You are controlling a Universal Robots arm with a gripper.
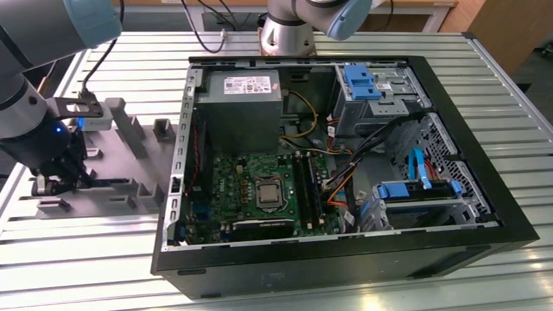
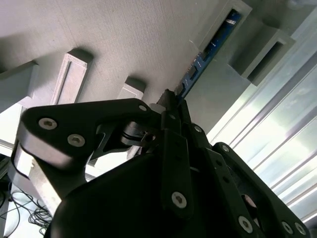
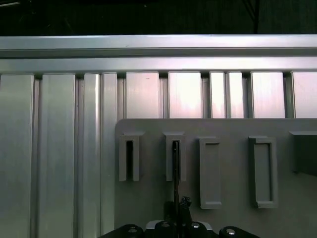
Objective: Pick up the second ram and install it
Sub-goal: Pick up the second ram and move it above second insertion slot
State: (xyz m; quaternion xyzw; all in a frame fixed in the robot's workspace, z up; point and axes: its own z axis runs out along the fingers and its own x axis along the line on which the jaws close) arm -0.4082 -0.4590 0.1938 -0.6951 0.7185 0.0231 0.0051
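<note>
A slatted metal tabletop [image 1: 87, 259] carries an open computer case [image 1: 346, 269], which lies on its side with the green motherboard [image 1: 229, 191] facing up. At the exterior view's left, the arm [image 1: 26, 116] reaches down over a grey holder [image 1: 129, 162] that sits on the tabletop just beside the case. The holder has a row of raised blocks, each with a narrow slot. The ram [image 2: 204, 53] stands on edge in one of those slots. In the second wrist view it shows as a thin blue-green strip running from the slot to the fingertips. In the first wrist view it is a dark line in the second block from the holder's edge. The claw [image 2: 171, 105] is closed on the ram's near end, fingers pinched against the board, well apart from the case.
</note>
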